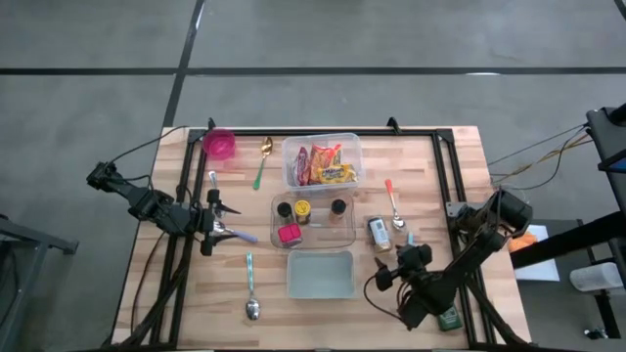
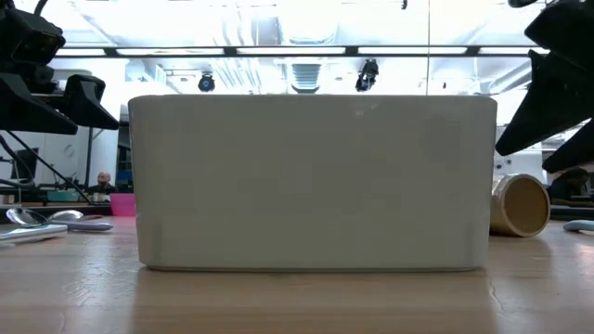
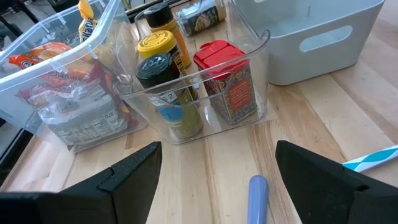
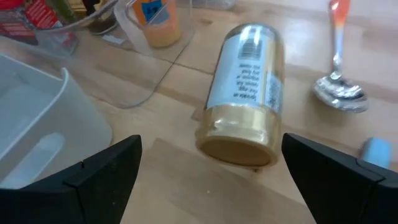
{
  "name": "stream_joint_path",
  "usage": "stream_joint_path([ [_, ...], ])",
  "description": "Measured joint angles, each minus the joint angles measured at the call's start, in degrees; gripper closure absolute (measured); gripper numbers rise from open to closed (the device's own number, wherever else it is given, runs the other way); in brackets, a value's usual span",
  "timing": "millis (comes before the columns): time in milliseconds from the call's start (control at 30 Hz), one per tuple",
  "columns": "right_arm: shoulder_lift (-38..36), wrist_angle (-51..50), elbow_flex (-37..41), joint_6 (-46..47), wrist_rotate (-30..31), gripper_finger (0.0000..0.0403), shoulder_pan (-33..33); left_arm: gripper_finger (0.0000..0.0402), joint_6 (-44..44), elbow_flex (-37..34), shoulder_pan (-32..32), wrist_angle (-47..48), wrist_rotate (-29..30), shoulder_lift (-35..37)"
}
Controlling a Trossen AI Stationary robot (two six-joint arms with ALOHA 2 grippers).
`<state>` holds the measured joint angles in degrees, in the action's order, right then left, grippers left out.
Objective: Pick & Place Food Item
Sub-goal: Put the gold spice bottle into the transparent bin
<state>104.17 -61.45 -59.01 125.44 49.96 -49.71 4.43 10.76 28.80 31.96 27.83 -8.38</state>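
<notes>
Jar on its side right of bin; rigid, smooth, rolls easily; grasp mid-body. Right gripper spread, empty, above it. Left gripper spread, idle.

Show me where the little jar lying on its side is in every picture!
High view: jar lies right of the pale bin.
Low view: jar, open-looking end toward us, right of the bin.
Left wrist view: cannot tell.
Right wrist view: jar centre, bin beside it.
Shared landmark: the bin.
</notes>
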Motion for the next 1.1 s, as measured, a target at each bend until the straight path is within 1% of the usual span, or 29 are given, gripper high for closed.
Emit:
stream_joint_path([
  [100,-0.38,2.82,1.31,-2.45,-0.16,0.0018,0.00,0.0085,0.00,0.00,0.00,0.00,-0.02,0.00],
  [267,1.52,3.28,1.47,-3.28,-0.45,0.0019,0.10,0.0085,0.00,0.00,0.00,0.01,-0.02,0.00],
  [700,7.39,3.53,1.38,-2.24,-0.38,0.0018,2.13,0.0085,0.00,0.00,0.00,0.01,-0.02,0.00],
  [867,10.00,3.64,1.27,0.44,-0.34,0.0019,2.88,0.0085,0.00,0.00,0.00,-0.01,-0.01,0.00],
  [1100,11.07,3.62,1.10,1.26,-0.31,0.0019,3.08,0.0085,0.00,0.00,0.02,0.01,-0.02,0.00],
])
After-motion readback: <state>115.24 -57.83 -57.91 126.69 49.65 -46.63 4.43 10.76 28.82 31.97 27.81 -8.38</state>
